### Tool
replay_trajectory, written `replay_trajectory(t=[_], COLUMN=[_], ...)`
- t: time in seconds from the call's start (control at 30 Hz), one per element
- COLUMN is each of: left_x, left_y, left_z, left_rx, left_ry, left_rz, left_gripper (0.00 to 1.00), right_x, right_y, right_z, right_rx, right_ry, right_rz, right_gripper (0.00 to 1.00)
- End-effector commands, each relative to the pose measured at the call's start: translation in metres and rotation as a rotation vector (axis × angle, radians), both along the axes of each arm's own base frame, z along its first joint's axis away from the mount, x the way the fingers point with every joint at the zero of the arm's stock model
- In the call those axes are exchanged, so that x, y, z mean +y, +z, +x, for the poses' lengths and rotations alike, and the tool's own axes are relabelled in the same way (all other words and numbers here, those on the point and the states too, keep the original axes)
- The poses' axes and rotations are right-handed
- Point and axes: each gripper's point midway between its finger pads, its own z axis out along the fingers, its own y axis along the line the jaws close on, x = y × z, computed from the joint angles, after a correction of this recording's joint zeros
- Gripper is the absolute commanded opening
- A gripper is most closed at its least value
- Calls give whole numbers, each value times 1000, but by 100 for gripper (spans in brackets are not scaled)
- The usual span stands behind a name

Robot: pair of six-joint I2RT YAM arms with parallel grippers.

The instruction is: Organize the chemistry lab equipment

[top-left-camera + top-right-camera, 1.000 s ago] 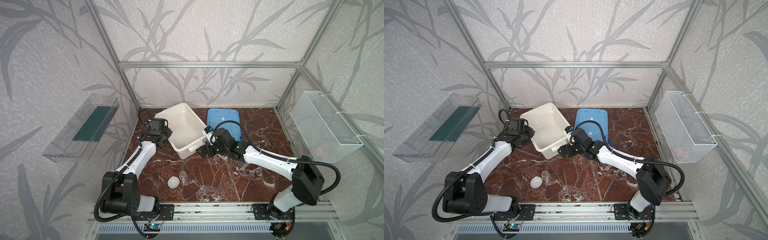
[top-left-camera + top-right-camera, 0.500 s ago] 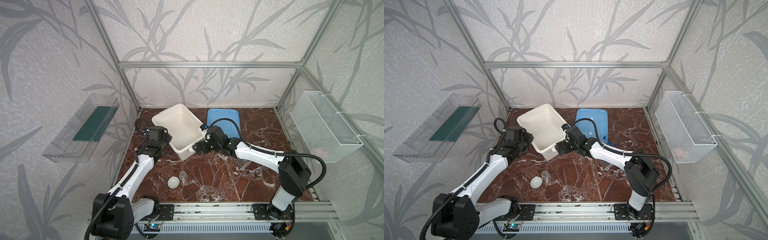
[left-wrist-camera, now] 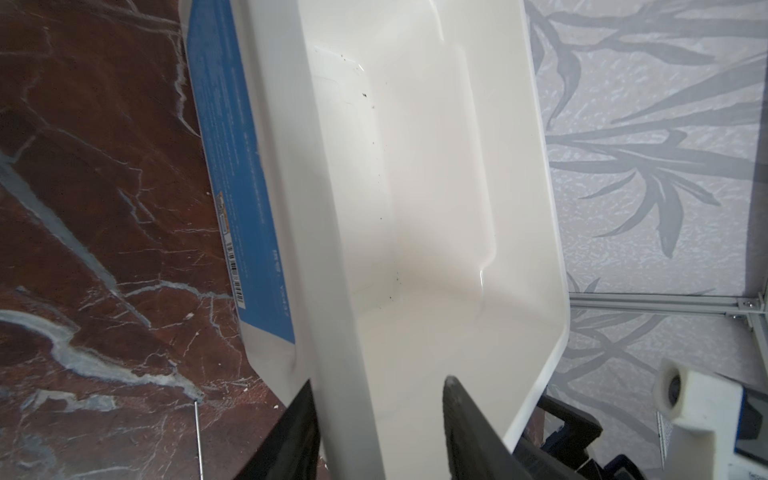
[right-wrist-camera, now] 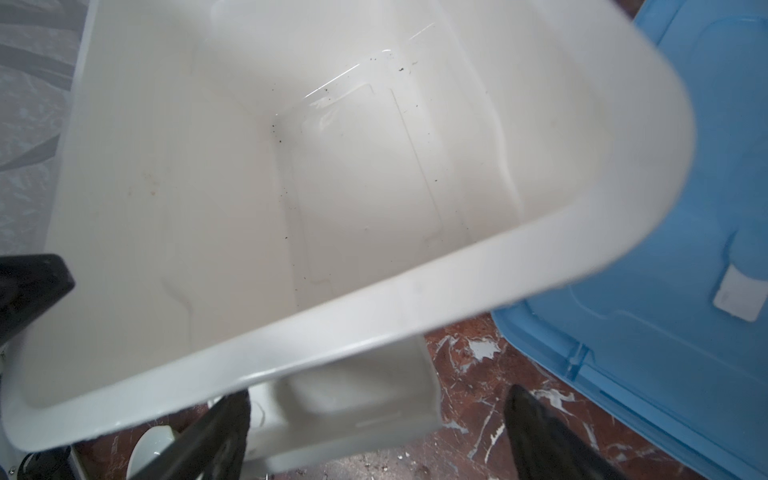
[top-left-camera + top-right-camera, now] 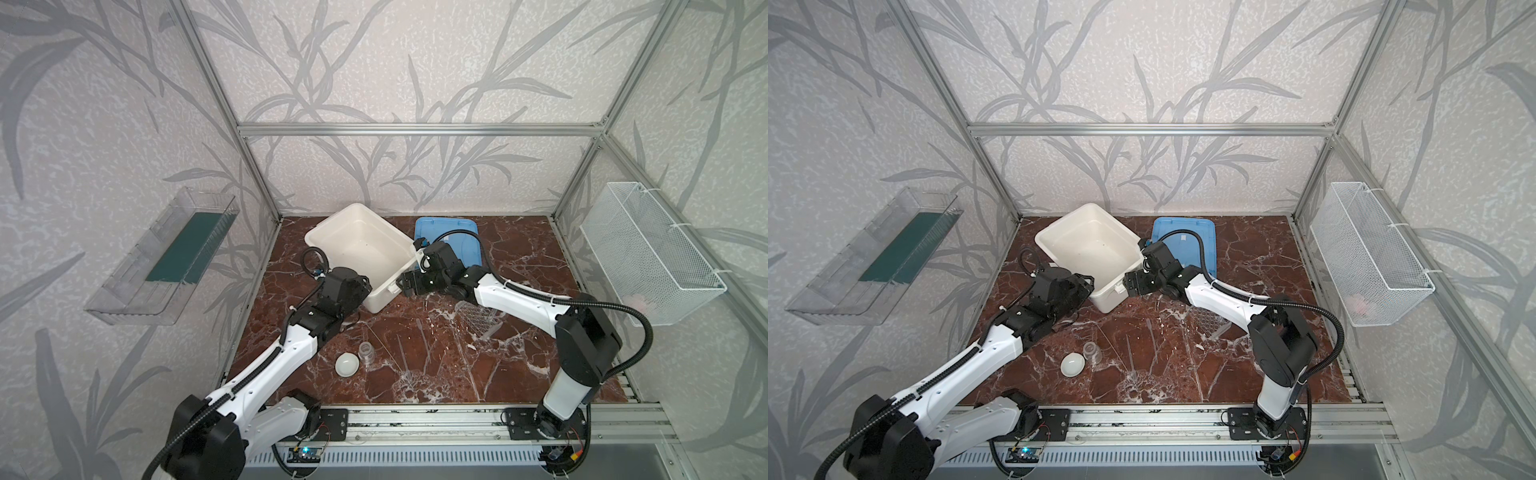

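Chemistry lab equipment, loose on the marble table [image 5: 498,374], none of it put away. Entered as seen from where I stood.

Item: small white dish [image 5: 347,365] and small clear jar [image 5: 366,352], just beside each other, well behind the left gripper [image 3: 378,380] and alongside its forearm.

Item: clear perforated rack [image 5: 478,320], behind the right gripper [image 4: 378,392] and partly under that arm. Thin clear rods [image 5: 419,328] lay scattered between rack and jar. (Capped tubes I could not make out.)

Item: white tub [image 5: 357,249], empty, directly ahead of both grippers. Its blue lid [image 5: 457,232] lay flat beside and beyond the right one.

Condition of grippers: the left fingers stood apart, one on either side of the tub's near wall, with a gap wider than the wall, so they were not clamped. The right fingers were spread wide about the tub's end handle, holding nothing.

Handling note, my own judgement: the step was settling the tub as the receptacle and letting go. Done well, each gripper would lift clear of rim and handle before drawing back, so the tub was not dragged. The right arm would need to rise first, since the rack and rods lay under its path and looked easily scattered.
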Motion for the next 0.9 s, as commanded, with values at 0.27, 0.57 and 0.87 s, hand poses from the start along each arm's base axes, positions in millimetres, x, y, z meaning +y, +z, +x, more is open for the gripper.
replay_trajectory(t=[0.27,0.57,0.87], left_x=[-62,-36,38], left_y=[12,31,31], left_z=[60,74,80], left_rx=[-54,-99,26], left_ry=[-96,-32,122], left_rz=[-49,1,123], left_gripper=[54,77,75], right_x=[-42,-68,-78], right_y=[48,56,51], right_z=[-12,-21,-25], right_rx=[-120,-172,-171], right_ry=[-120,-144,-155], right_rz=[14,-20,-44], right_gripper=[94,94,94])
